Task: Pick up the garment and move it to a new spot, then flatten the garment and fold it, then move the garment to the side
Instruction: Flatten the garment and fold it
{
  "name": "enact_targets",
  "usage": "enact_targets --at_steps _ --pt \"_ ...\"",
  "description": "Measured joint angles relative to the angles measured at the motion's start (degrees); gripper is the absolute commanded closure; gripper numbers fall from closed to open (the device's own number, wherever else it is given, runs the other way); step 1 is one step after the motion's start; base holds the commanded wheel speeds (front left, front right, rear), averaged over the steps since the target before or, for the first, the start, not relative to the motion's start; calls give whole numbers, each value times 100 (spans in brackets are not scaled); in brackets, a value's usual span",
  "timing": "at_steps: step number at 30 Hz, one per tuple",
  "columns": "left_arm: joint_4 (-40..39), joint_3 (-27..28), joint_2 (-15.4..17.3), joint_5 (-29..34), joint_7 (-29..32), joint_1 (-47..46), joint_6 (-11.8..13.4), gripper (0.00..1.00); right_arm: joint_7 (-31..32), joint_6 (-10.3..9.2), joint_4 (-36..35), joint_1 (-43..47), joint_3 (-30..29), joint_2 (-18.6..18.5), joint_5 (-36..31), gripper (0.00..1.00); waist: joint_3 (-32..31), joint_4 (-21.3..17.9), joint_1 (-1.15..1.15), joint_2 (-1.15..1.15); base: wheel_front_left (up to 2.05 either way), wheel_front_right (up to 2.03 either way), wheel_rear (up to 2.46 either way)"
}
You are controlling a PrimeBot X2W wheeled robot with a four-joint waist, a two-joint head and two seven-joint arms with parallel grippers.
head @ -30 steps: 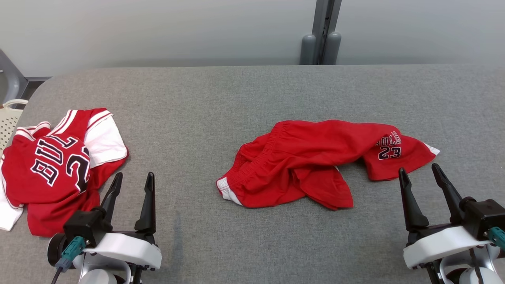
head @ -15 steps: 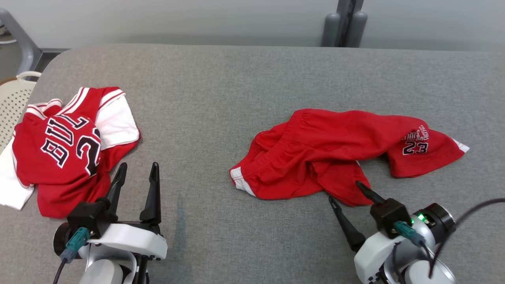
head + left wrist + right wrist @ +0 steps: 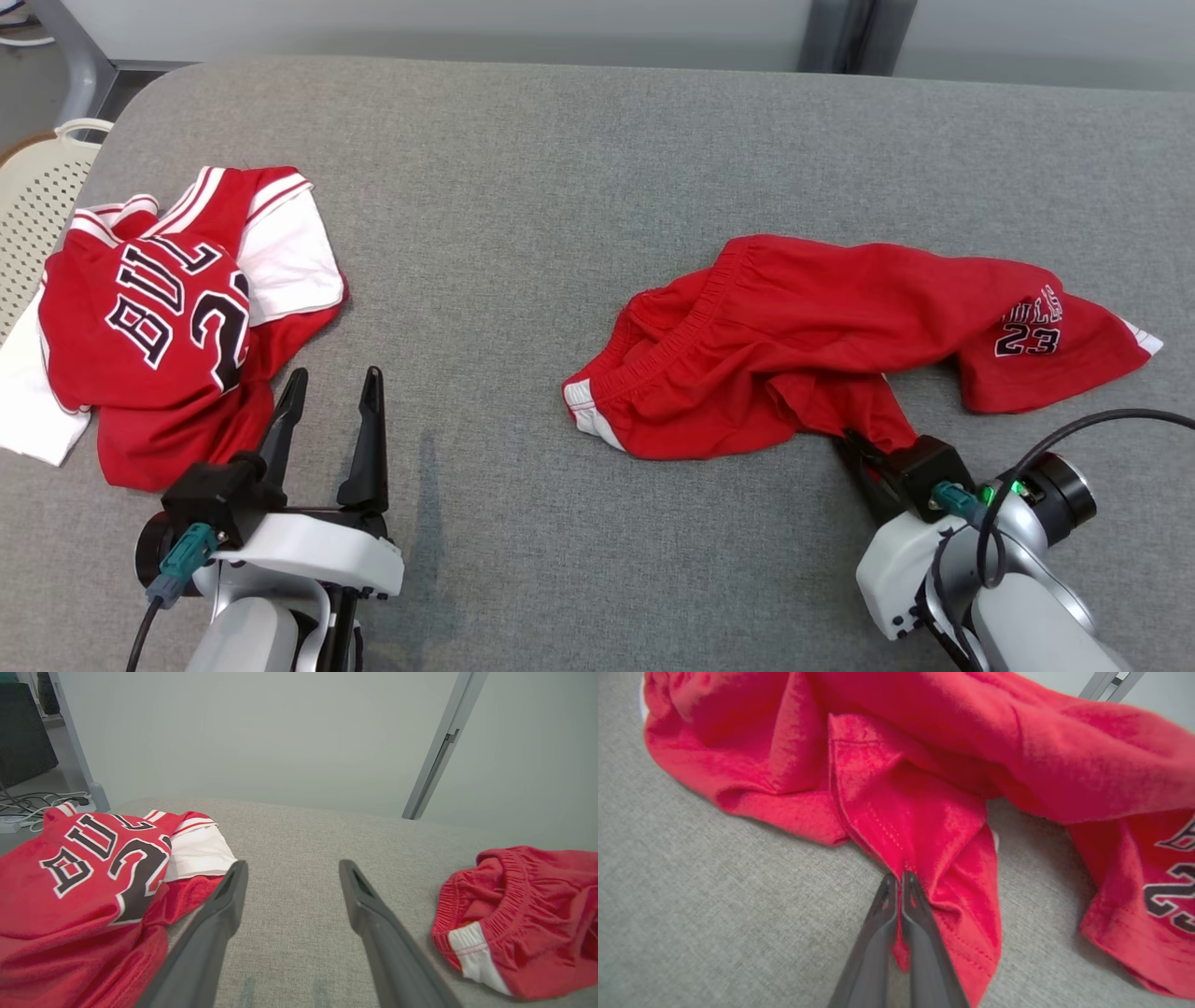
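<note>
The shorts (image 3: 822, 345) lay crumpled on the counter's (image 3: 523, 187) right half — soft, light cloth that would drape and stretch, not hold shape. Your right gripper (image 3: 899, 877) had its jaws clamped on a near hem fold, a thin bite likely to slip if jerked; the left gripper (image 3: 331, 383) sat beside the jersey (image 3: 159, 317), jaws open.

Looks like a robotics lab or test bay, not a home. Grey fabric-covered worktop (image 3: 560, 168) w/ rounded corner stands vs. plain pale partition panels (image 3: 261, 742) joined by a grey metal post (image 3: 437, 756). Loose cables (image 3: 28, 801) trail over bare floor (image 3: 46, 781) nr a dark cabinet (image 3: 23, 728). Cream perforated basket (image 3: 37, 196) sits beside worktop's left end.
</note>
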Motion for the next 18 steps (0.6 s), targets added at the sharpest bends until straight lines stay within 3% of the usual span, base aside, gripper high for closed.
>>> enact_targets --at_steps 7,18 --pt "-15 103 -26 67 -1 -16 -21 0 -264 -1 -194 -30 -241 200 124 100 -30 -94 0 0 0 0 0" --pt "-8 188 -24 171 -1 -15 -94 0 -332 -1 -1655 126 152 471 723 100 -111 -350 0 0 0 0 0"
